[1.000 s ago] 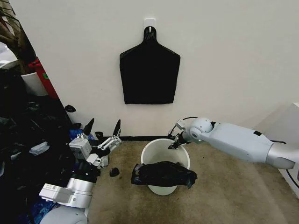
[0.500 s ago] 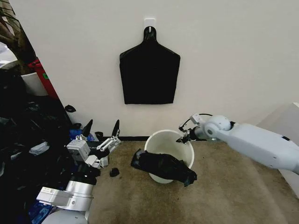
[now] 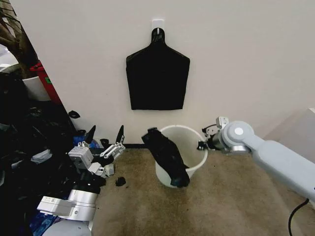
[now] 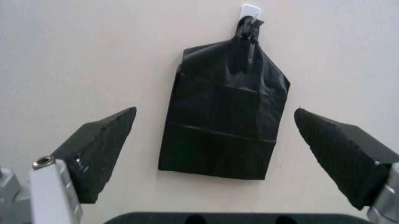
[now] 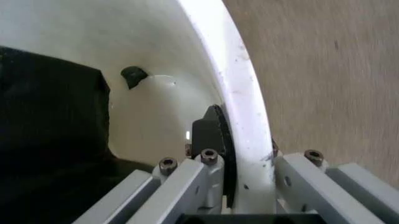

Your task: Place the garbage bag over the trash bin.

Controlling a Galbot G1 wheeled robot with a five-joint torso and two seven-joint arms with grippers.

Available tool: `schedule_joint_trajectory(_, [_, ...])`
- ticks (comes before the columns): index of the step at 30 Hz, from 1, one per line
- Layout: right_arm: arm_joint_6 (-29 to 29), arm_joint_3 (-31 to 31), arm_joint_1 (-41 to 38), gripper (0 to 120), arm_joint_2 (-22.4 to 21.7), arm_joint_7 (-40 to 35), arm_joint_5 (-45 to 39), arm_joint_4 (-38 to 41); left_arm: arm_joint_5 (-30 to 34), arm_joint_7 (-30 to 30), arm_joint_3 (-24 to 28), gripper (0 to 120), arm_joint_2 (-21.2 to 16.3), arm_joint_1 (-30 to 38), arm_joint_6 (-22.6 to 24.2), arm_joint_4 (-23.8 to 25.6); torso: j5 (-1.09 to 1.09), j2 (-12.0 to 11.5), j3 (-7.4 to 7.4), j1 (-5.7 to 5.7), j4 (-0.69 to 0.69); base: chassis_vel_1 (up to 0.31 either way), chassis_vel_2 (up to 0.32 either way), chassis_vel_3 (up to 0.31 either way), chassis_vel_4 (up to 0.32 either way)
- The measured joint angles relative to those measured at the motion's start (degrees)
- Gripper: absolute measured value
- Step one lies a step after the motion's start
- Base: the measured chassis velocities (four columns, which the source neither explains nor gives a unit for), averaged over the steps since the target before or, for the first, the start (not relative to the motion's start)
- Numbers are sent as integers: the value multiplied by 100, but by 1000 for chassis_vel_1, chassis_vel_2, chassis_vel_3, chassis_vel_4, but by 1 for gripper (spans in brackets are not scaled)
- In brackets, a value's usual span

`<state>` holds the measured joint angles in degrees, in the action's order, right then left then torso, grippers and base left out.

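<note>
The trash bin [image 3: 189, 142], a white bucket, is held up off the carpet close to the wall. The garbage bag [image 3: 166, 156] hangs crumpled over its left rim and down the outside. My right gripper [image 3: 202, 145] is at the bin's right rim. In the right wrist view this right gripper [image 5: 243, 144] is shut on the trash bin's rim [image 5: 240, 84], one black pad [image 5: 210, 135] inside the wall, with the garbage bag [image 5: 50, 121] across the opening. My left gripper [image 3: 107, 129] waits open at the left, away from the bin, and in its own view the left gripper [image 4: 215, 113] faces the wall.
A flat black bundle [image 3: 157, 73] hangs from a wall hook above the bin. Piled black bags and clutter [image 3: 29, 147] fill the left side, with a blue bag [image 3: 78, 141] among them. A black scrap [image 3: 120, 181] lies on the carpet. White furniture [image 3: 307, 123] stands at the right.
My right gripper has lifted the bin off the carpet and a little to the right, turning it. The bag has swung from the front rim round to the left rim.
</note>
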<state>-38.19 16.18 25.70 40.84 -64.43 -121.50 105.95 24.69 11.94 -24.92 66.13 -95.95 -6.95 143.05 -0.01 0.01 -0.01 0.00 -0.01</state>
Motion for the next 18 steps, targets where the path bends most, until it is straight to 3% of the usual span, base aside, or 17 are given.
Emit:
schedule_joint_trajectory(5, [1215,-321,696,0,367,-996,370,369,-36,8,45,100,77,6,-42,-81,1,0,0,0,1,0,0,0,0])
schedule_joint_trajectory(8, [1523,-518,958,0,589,-1246,493,425,-55,12,64,100,93,14,-55,-111,-1,0,0,0,1,0,0,0,0])
schedule_joint_trajectory(18, [1728,-1001,1968,0,1017,-1129,1239,480,-77,93,-50,100,251,-4,-101,-220,0,-1,0,0,-1,0,0,0,0])
